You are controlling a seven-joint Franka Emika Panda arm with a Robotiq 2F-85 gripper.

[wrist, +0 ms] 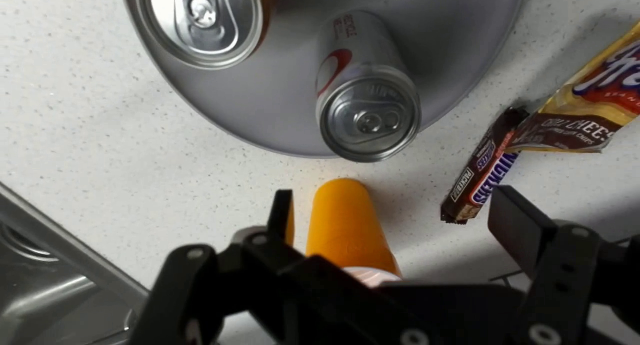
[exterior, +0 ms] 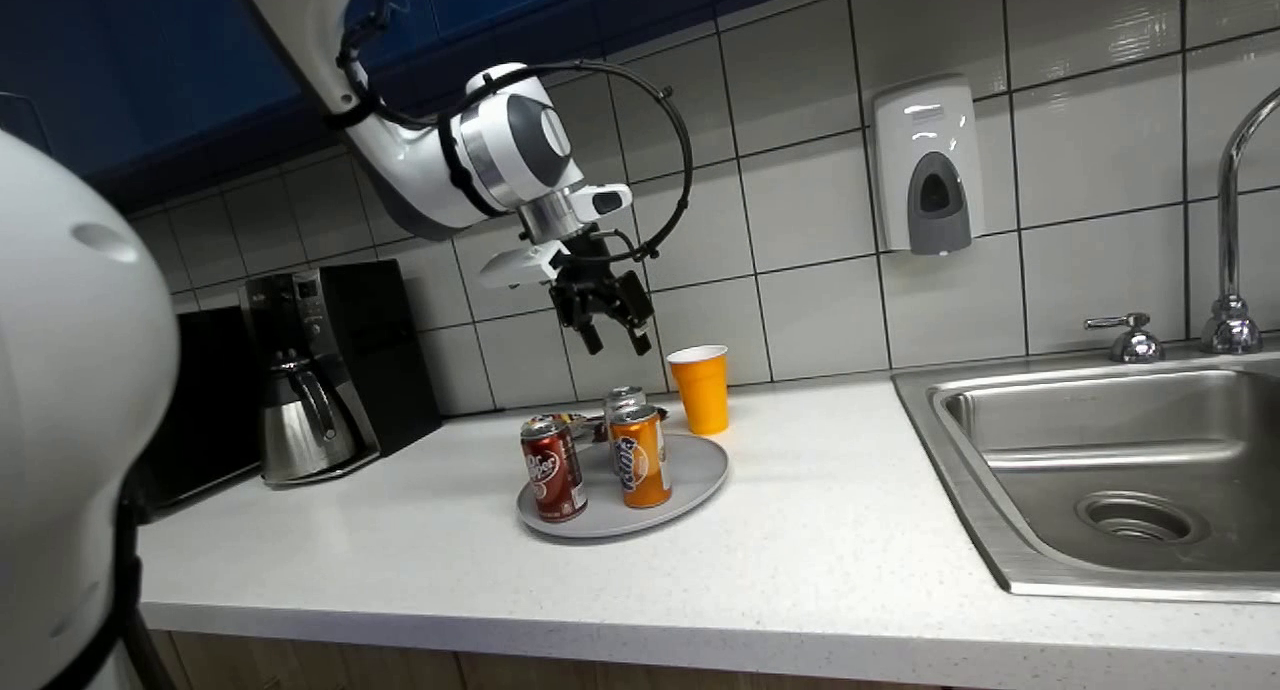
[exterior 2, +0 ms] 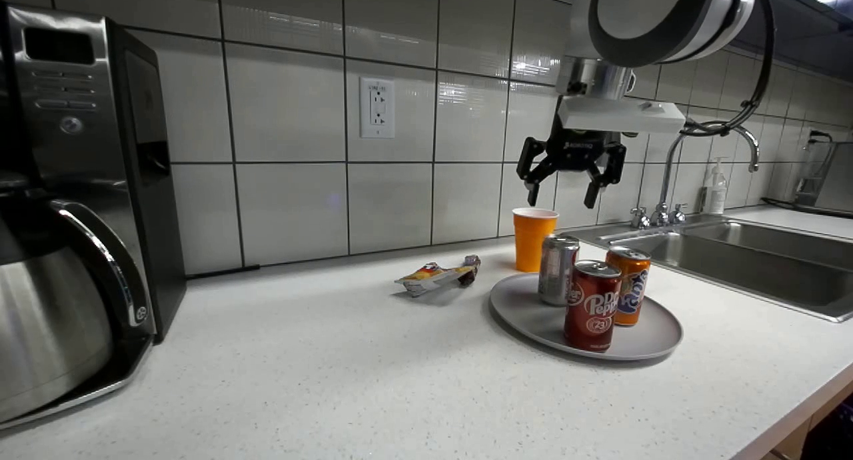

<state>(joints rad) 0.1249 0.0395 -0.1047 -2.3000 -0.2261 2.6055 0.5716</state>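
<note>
My gripper (exterior: 617,342) is open and empty, fingers pointing down above the counter; it also shows in an exterior view (exterior 2: 562,200) and the wrist view (wrist: 392,210). Nearest below it is an upright orange cup with white inside (exterior 2: 531,243), seen between the fingers in the wrist view (wrist: 347,225), not touched. A grey round plate (exterior: 700,480) bears a silver can (exterior 2: 557,273), an orange Fanta can (exterior: 642,460) and a dark red Dr Pepper can (exterior 2: 593,310), all upright. The Dr Pepper can is out of the wrist view.
A Snickers bar (wrist: 480,172) and a yellow chip bag (wrist: 590,115) lie beside the plate. A coffee maker (exterior: 340,360) stands on the counter. A steel sink (exterior: 980,500) with a faucet (exterior: 1230,230), a tiled wall and a wall soap dispenser (exterior: 925,165) are near.
</note>
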